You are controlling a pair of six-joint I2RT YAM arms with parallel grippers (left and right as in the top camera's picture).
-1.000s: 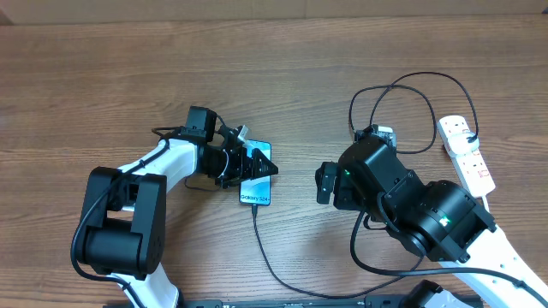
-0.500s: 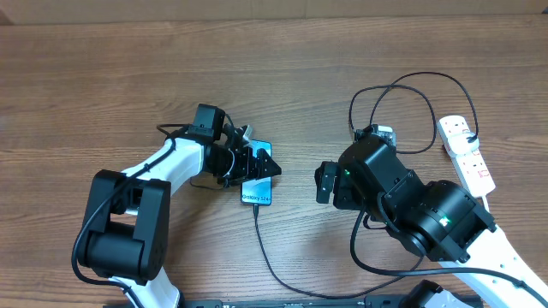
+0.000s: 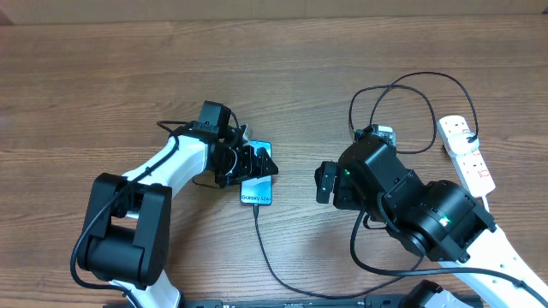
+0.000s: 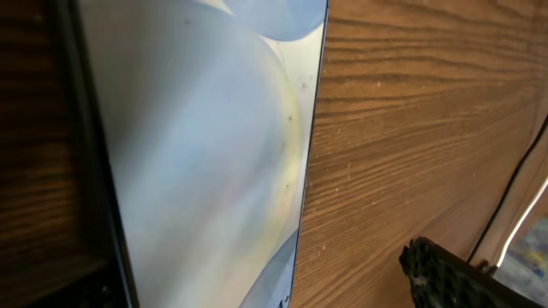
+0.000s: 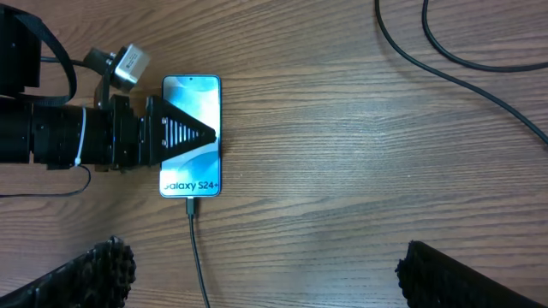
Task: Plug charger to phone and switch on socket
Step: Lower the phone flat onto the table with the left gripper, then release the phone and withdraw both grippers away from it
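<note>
Flat on the bench (image 3: pixel 103 68), left of centre, screen up: the phone (image 3: pixel 256 186). Plugged into its lower short edge: the charger (image 5: pixel 196 248), with thin black cable trailing toward the near side and loose loops farther right. At the right edge, well apart from the phone: the white socket (image 3: pixel 467 152). Reaching in from the left, low over the phone's upper half: the left fingers (image 5: pixel 184 133), apparently spread apart, only one clear in the close wrist view, off at the lower right past the screen's edge; contact with the phone impossible to tell. High above the bench: the right fingers (image 5: pixel 462 275), wide apart, clasping nothing.
</note>
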